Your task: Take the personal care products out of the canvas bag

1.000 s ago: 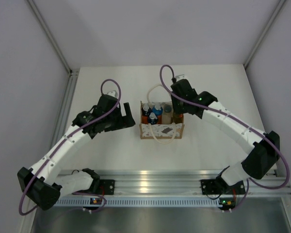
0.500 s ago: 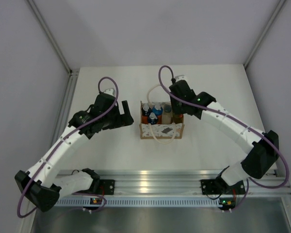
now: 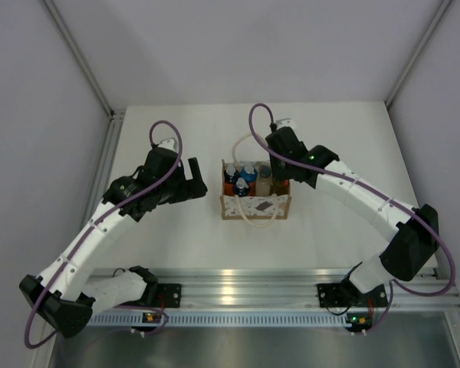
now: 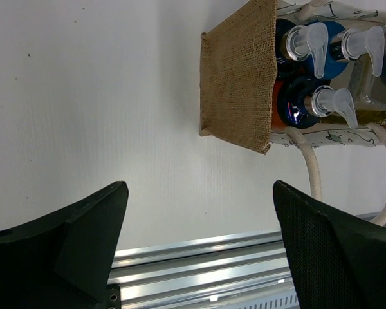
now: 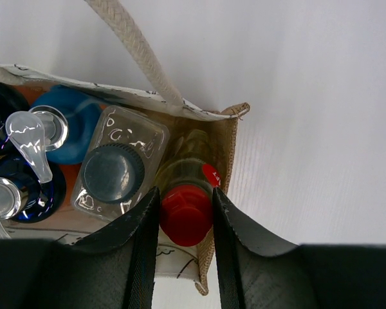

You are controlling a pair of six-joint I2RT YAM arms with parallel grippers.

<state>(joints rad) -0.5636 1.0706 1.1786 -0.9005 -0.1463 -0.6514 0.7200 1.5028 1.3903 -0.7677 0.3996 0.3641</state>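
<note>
- Five bottles (image 3: 245,178) stand in the canvas bag (image 3: 254,207), mid-table (image 3: 330,138).
- My right gripper (image 5: 185,193) clamps the red cap (image 5: 185,215) of the yellow bottle (image 5: 180,172), for a straight lift, I judge.
- My left gripper (image 4: 199,187) hovers spread wide beside the bag, likely to steady it.

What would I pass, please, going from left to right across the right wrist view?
Blue-capped pump bottles → whitish bottle → slim yellow bottle, clamped in the right pincer → canvas bag's side wall → bare table.
</note>
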